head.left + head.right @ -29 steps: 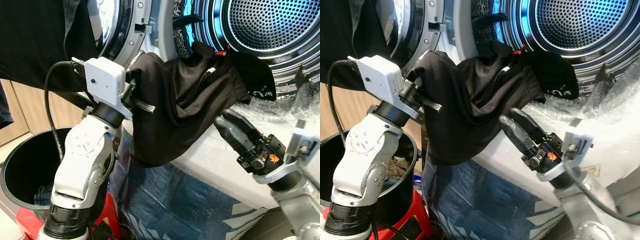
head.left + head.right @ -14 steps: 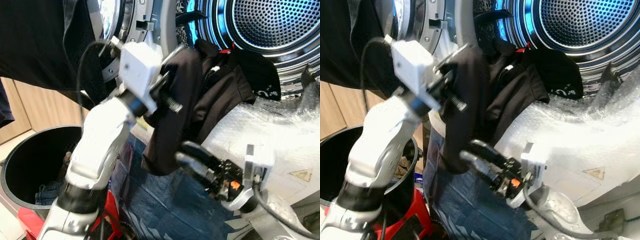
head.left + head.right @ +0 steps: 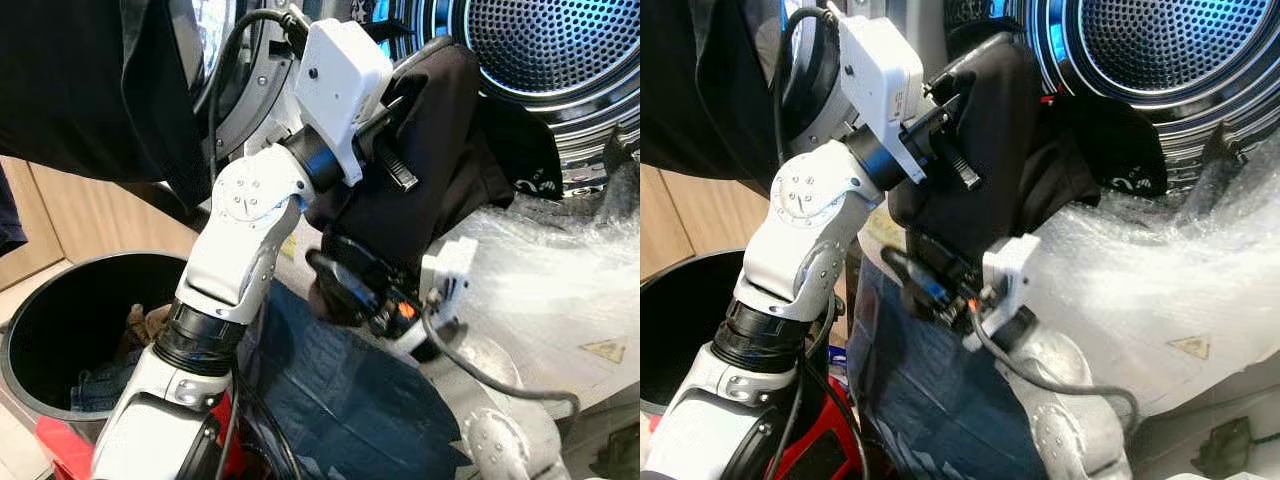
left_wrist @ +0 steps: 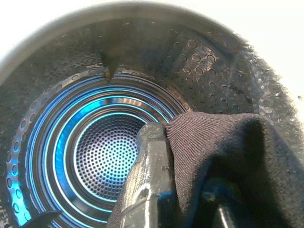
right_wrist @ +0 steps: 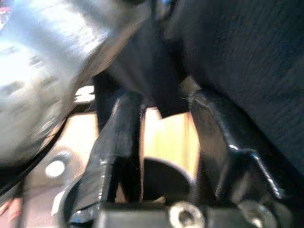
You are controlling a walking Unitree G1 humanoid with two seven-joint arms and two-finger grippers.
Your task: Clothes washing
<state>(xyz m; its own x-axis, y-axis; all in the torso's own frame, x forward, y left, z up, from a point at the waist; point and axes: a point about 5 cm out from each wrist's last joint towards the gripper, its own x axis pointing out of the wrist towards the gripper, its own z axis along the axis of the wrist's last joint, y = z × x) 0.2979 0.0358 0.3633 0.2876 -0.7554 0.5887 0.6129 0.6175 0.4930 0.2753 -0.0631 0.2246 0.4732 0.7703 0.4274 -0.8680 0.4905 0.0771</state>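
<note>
The garment (image 3: 440, 150) is black, matte and soft, bunched into heavy folds; it hangs from the left hand (image 4: 190, 190) at the mouth of the drum (image 3: 545, 45). A white mark shows on another dark piece (image 3: 530, 150) lying on the drum's lip, just beyond the left hand.

The left hand is clamped on the garment: in the left wrist view one finger (image 4: 147, 175) lies bare beside the cloth while the fabric wraps over the other. The left arm rises steeply from the lower left, its wrist bent so the hand points into the lit blue drum.

The right hand (image 5: 164, 142) sits just below the left hand, under the hanging garment. Its fingers (image 5: 118, 142) stand apart, with a gap between them and cloth brushing one finger. The right forearm comes up from the lower right.

Bubble wrap (image 3: 540, 290) covers the machine front beside the right hand. A black bin (image 3: 60, 330) holding clothes stands well below the left hand.
</note>
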